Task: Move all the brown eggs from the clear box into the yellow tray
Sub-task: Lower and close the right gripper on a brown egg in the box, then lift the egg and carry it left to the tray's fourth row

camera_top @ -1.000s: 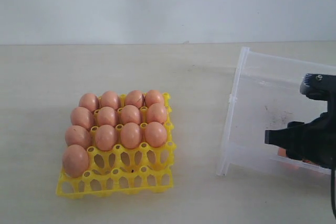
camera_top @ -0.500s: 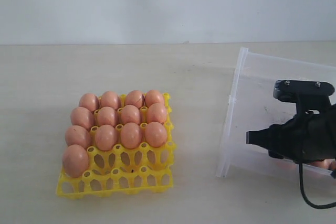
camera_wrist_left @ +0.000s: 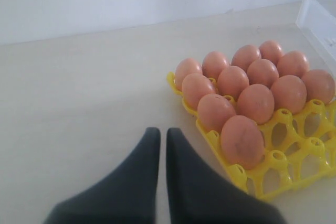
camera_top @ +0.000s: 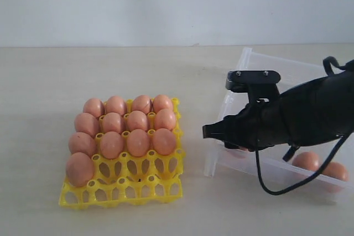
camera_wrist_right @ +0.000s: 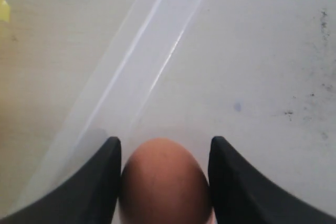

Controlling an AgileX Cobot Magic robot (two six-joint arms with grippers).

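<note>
Your right fingers (camera_wrist_right: 100,182) are clamped on one egg (camera_wrist_right: 165,182), one against each side. They hold it over the floor of the box (camera_top: 287,63), close to the wall that faces the tray (camera_top: 133,183). Gripping across the egg's narrow width looks sensible, since that is where the shell offers two opposite faces. You cannot tell whether it is off the floor yet.

Your left fingers (camera_wrist_left: 136,182) are together and hold nothing. They hang over the desk (camera_top: 44,81) just beside the tray, parked there, I judge, to leave the path from the box free.

Thirteen eggs (camera_top: 138,142) sit in the tray. They fill the three far rows and one end cup of the near row, leaving three cups bare.

The exterior view hides the grip, because the arm covers all but a pink sliver of the held egg. Only the right wrist view shows both fingers touching it. The exterior view alone shows two more eggs (camera_top: 306,160) lying together in the box's near corner, well apart from the fingers. With the held one, they match the three bare cups. Only the left wrist view shows the left fingers at all.
</note>
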